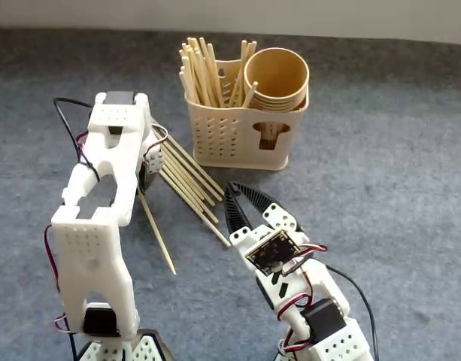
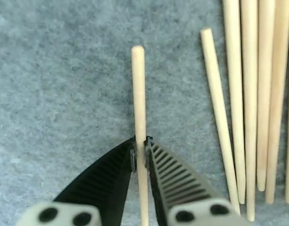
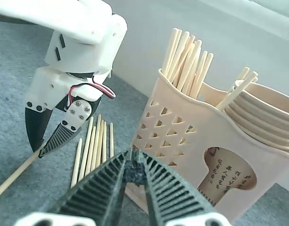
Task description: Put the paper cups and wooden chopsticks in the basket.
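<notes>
A cream slotted basket (image 1: 238, 135) (image 3: 182, 141) stands at the far middle of the carpet. It holds stacked paper cups (image 1: 277, 75) (image 3: 262, 117) and a bunch of wooden chopsticks (image 1: 204, 68) (image 3: 186, 56). Several loose chopsticks (image 1: 189, 180) (image 2: 250, 94) (image 3: 94, 146) lie in front of it on the left. My left gripper (image 2: 140, 146) (image 3: 43, 143) is shut on a single chopstick (image 2: 139, 94) (image 1: 156, 229) (image 3: 14, 176) that lies apart from the loose ones. Just short of the basket, my right gripper (image 1: 232, 189) (image 3: 135, 162) is shut with nothing in it.
The grey carpet (image 1: 388, 173) covers the table, with free room to the right of the basket. The left arm's white body (image 1: 102, 203) hangs over the left side and covers its own gripper from above. A pale wall runs behind the basket.
</notes>
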`<state>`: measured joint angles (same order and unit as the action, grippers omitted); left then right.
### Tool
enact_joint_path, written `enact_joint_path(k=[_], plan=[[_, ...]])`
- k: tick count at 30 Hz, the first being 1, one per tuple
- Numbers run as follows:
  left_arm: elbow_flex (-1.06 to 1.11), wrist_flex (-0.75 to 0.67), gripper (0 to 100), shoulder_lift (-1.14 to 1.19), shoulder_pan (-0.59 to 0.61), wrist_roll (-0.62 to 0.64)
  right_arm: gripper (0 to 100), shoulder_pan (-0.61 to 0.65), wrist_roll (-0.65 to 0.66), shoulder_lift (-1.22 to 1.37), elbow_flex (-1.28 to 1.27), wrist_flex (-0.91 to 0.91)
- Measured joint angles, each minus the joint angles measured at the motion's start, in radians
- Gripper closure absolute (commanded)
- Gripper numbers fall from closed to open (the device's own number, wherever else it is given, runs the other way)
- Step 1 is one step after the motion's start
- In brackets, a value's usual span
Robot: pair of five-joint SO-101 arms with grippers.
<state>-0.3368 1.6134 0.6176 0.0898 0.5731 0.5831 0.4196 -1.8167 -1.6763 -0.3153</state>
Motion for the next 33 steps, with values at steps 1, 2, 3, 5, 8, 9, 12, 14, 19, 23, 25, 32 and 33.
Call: enact_joint_path(k=[1, 2, 3, 5, 8, 9, 12, 14, 19, 23, 25, 32, 33], plan=[[0.000, 0.003, 99, -0.006, 0.000, 0.000, 99.2, 0.000, 0.000, 0.000, 0.000, 0.000], [0.000, 0.008, 99, -0.015, 0.000, 0.000, 99.2, 0.000, 0.000, 0.000, 0.000, 0.000], [0.000, 0.015, 99, -0.025, 0.000, 0.000, 99.2, 0.000, 0.000, 0.000, 0.000, 0.000], [0.000, 0.028, 99, -0.051, 0.000, 0.000, 99.2, 0.000, 0.000, 0.000, 0.000, 0.000], [0.000, 0.051, 99, -0.091, 0.000, 0.000, 99.2, 0.000, 0.000, 0.000, 0.000, 0.000], [0.000, 0.060, 99, -0.106, 0.000, 0.000, 99.2, 0.000, 0.000, 0.000, 0.000, 0.000], [0.000, 0.092, 99, -0.143, 0.000, 0.000, 99.2, 0.000, 0.000, 0.000, 0.000, 0.000], [0.006, 0.095, 99, -0.164, 0.000, 0.000, 99.2, 0.000, 0.000, 0.000, 0.000, 0.000], [0.106, 0.095, 99, -0.258, 0.000, 0.000, 99.2, 0.000, 0.006, 0.000, 0.000, 0.000], [0.219, 0.087, 99, -0.390, 0.000, 0.000, 99.2, 0.000, 0.006, 0.000, 0.000, 0.000], [0.288, 0.034, 99, -0.460, 0.000, 0.000, 99.2, 0.000, 0.006, 0.000, 0.000, 0.000], [0.437, -0.137, 99, -0.608, 0.000, 0.000, 99.2, 0.000, 0.006, 0.000, 0.000, 0.000], [0.437, -0.141, 99, -0.620, 0.000, 0.000, 99.2, 0.000, 0.006, 0.000, 0.000, 0.000]])
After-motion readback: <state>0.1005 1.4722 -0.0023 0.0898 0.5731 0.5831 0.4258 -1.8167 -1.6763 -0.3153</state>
